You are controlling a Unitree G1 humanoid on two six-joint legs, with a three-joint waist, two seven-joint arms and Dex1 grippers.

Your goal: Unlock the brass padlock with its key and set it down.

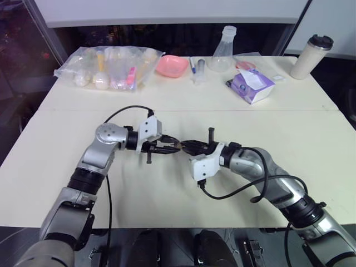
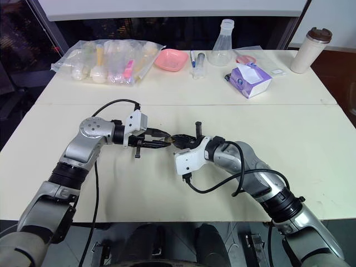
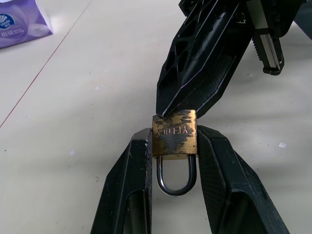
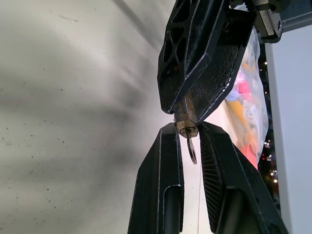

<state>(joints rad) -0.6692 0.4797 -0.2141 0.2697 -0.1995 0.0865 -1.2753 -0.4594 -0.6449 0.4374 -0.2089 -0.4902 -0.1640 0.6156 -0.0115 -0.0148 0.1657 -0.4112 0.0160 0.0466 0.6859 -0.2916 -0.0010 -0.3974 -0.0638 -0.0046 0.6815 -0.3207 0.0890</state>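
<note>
The brass padlock (image 3: 174, 136) hangs above the white table (image 1: 167, 194) near its middle. My left gripper (image 1: 170, 148) is shut on the padlock's brass body, with the silvery shackle (image 3: 175, 176) lying back between its fingers. The key (image 4: 191, 148) sticks out of the padlock's bottom face. My right gripper (image 1: 186, 146) comes in from the opposite side, tip to tip with the left one, and is shut on the bottom end of the padlock's body. The key's blade is hidden inside the lock.
Along the table's far edge lie a clear bag of bottles (image 1: 108, 67), a pink bowl (image 1: 171, 65), a glass flask (image 1: 222, 50), a purple tissue pack (image 1: 251, 84) and a tumbler (image 1: 311, 57). Bare tabletop lies under both grippers.
</note>
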